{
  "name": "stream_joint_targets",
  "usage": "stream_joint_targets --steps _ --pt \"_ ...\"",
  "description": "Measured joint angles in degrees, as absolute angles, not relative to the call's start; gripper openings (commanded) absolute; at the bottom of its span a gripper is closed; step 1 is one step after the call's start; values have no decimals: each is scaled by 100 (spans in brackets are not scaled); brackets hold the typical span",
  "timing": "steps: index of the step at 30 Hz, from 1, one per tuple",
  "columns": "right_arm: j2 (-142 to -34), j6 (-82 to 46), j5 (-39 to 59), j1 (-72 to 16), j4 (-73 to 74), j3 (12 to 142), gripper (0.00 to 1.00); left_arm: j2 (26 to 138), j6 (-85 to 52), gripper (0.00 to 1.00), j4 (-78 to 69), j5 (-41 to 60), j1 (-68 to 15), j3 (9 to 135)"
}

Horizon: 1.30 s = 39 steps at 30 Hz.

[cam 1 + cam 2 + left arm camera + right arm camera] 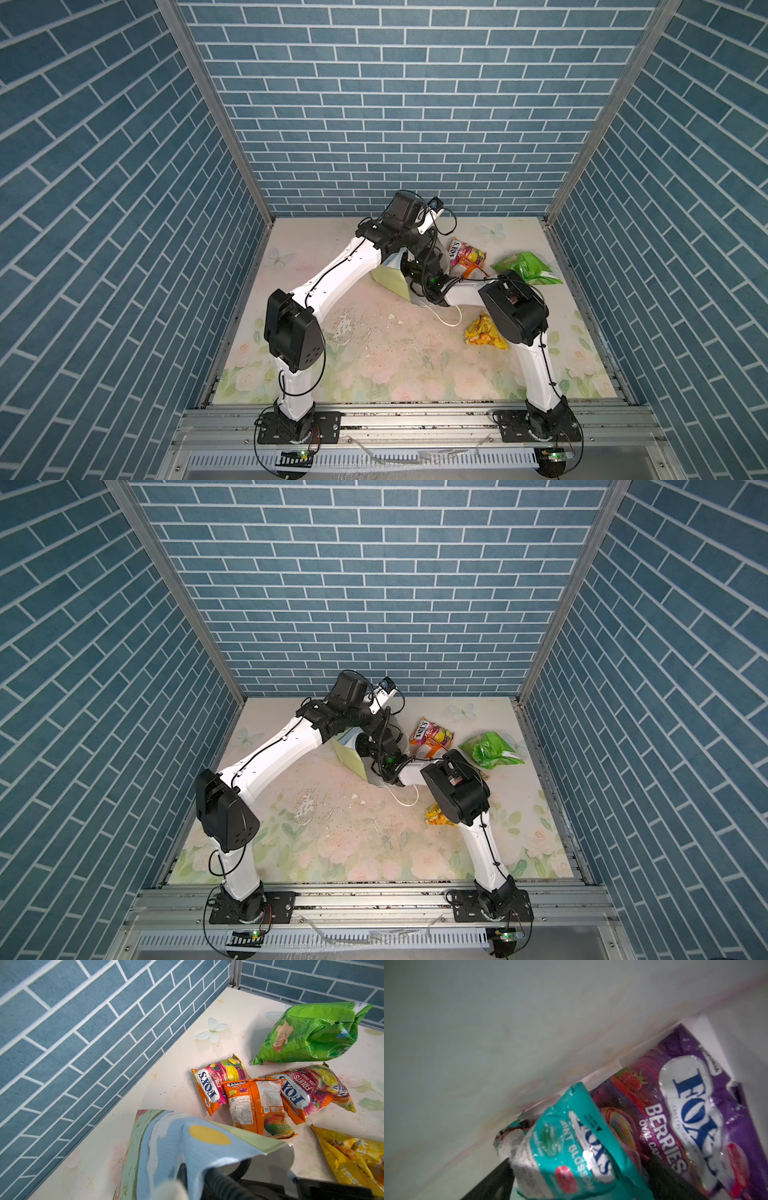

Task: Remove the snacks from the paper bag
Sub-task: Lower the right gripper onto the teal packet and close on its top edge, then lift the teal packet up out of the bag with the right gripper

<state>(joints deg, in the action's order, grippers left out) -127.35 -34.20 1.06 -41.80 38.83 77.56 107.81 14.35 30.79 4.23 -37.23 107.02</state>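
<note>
Left gripper [172, 1190] clamped on the sky-painted paper bag [166, 1147], your right gripper [581, 1161] straddles a teal plastic packet [560, 1132], jaws wide; close next.

Sky-painted paper bag [166, 1147] tilted over, rim crumpled. Inside: teal packet [566, 1147] overlapping purple FOX'S packet [695, 1105]. Outside, close together: three orange FOX'S packets [255, 1103], green packet [311, 1034], yellow packet [353, 1159].

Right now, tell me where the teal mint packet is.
In the right wrist view the teal mint packet lies inside the paper bag, overlapping the purple berries packet, with the open right pincer astride it.
</note>
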Motion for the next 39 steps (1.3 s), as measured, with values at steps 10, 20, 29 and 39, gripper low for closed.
stream_joint_targets --steps 10,20,29,39 --pt "-12954 -3520 -259 -4248 3162 8298 68 10781 1411 0 2995 438 -3649 10685" --pt "-12975 -3557 -220 -4237 3227 8235 20 10777 1428 0 2827 412 -3673 10549" --pt "-12586 -3415 -237 -4226 3389 7649 3 10768 1415 0 2759 362 -3745 10547" --pt "-11987 -3124 -283 -4182 3361 7126 0 10761 1282 0 2742 -93 -3828 10648"
